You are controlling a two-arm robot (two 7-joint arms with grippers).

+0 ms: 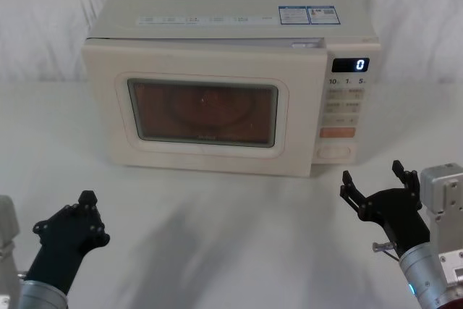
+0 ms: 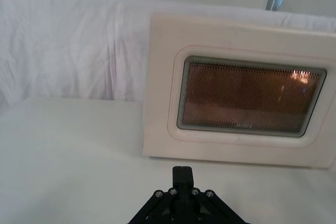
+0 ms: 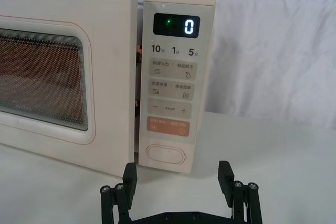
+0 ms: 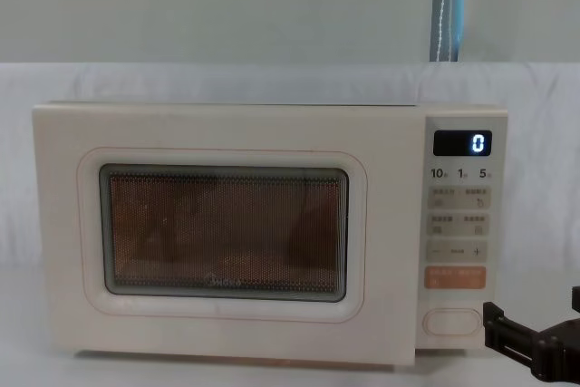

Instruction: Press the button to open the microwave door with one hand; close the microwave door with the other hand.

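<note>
Cream microwave door [image 1: 202,110] slightly ajar, white table [image 1: 231,236], right gripper [image 1: 380,189] near button [image 1: 336,151]

The microwave [image 1: 231,70] sits on the table [image 1: 217,236], at 12 o'clock from the robot. The microwave door [image 1: 202,110] covers its front from the left side across. The door's right edge stands a little out from the key panel [image 1: 346,110]. The panel is at the door's 3 o'clock. The button [image 1: 336,151] is at the panel's bottom, under the other keys. The left gripper [image 1: 81,216] is over the table at 7 o'clock from the microwave, well apart from it. The right gripper [image 1: 376,182] is at 5 o'clock, near the button and not touching.
</note>
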